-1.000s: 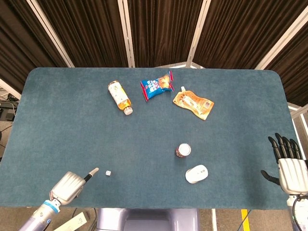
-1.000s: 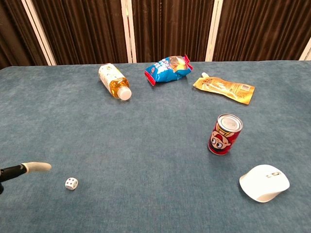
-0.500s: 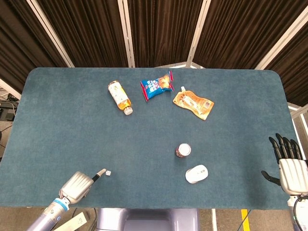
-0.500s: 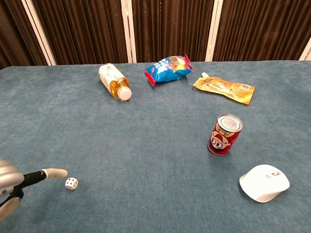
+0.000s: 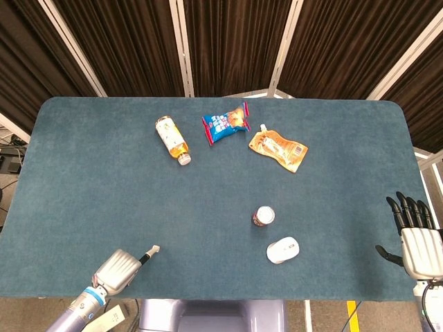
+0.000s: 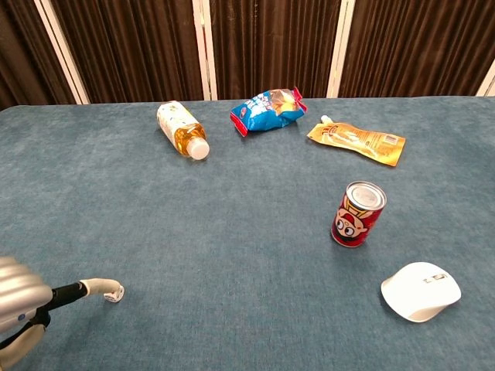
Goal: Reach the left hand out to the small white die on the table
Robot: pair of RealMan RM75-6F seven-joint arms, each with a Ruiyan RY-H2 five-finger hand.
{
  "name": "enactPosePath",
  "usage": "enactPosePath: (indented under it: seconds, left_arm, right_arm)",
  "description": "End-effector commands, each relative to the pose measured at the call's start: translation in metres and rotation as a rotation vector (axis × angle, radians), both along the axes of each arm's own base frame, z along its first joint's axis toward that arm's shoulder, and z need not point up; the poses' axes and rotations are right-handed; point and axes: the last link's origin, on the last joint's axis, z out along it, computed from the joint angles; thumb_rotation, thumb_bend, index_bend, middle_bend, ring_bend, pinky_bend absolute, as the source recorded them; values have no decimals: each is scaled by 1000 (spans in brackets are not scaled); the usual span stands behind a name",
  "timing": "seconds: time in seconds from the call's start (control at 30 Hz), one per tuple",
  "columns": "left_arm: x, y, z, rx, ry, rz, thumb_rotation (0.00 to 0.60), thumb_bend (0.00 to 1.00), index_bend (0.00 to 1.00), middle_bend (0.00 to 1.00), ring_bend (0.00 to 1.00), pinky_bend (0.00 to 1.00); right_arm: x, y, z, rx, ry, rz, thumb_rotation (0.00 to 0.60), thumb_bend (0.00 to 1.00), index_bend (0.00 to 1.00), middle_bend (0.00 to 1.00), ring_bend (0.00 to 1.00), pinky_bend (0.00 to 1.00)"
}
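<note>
The small white die [image 6: 117, 294] lies near the table's front left. In the chest view a curled fingertip [image 6: 105, 286] of my left hand [image 6: 17, 308] touches it and covers part of it. From the head view the left hand [image 5: 122, 267] sits at the front edge with one finger stretched out to the right, its tip over the die, which is hidden there. It holds nothing. My right hand [image 5: 415, 238] hangs off the table's right edge with its fingers spread and nothing in them.
A drink bottle [image 5: 173, 139] lies on its side at the back, with a blue snack bag [image 5: 226, 122] and an orange pouch [image 5: 278, 148] beside it. A red can [image 5: 263, 216] stands right of centre, and a white mouse [image 5: 283, 250] lies in front of it.
My left hand has moved right along the front edge until its outstretched fingertip reached the die. The die has stayed in place. The right hand has not moved.
</note>
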Motion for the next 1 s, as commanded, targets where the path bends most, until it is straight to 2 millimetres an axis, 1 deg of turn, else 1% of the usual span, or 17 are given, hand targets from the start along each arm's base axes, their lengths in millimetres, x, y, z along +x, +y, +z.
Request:
enactPosePath:
  seconds: [0.03, 0.33, 0.47, 0.6, 0.8, 0.93, 1.0]
  left_arm:
    - [-1, 0, 0, 0, 5, 4, 600, 791, 0, 770, 843, 899]
    - [-7, 2, -1, -1, 23, 27, 600, 794, 0, 771, 843, 899]
    - [-15, 0, 3, 3, 38, 41, 600, 798, 0, 770, 843, 899]
    - [-23, -5, 12, 14, 48, 50, 600, 802, 0, 770, 843, 899]
    - [-32, -11, 23, 25, 60, 57, 600, 806, 0, 766, 840, 899]
    - [-29, -12, 36, 77, -6, 51, 600, 806, 0, 764, 838, 899]
    - [-24, -13, 45, 122, -57, 29, 600, 806, 0, 735, 814, 884]
  right_arm:
    - [0, 0, 0, 1, 0, 0, 600, 10, 45, 0, 0, 0]
    - [3, 2, 1, -3, 0, 15, 600, 10, 44, 0, 0, 0]
    - [3, 2, 2, -5, -1, 11, 600, 10, 45, 0, 0, 0]
    - [4, 1, 3, -6, -2, 14, 600, 10, 44, 0, 0, 0]
    - [3, 3, 1, -3, -6, 12, 600, 11, 44, 0, 0, 0]
    - [5, 4, 1, -10, -6, 19, 600, 10, 45, 0, 0, 0]
    - [5, 4, 1, -9, -7, 22, 600, 10, 45, 0, 0, 0]
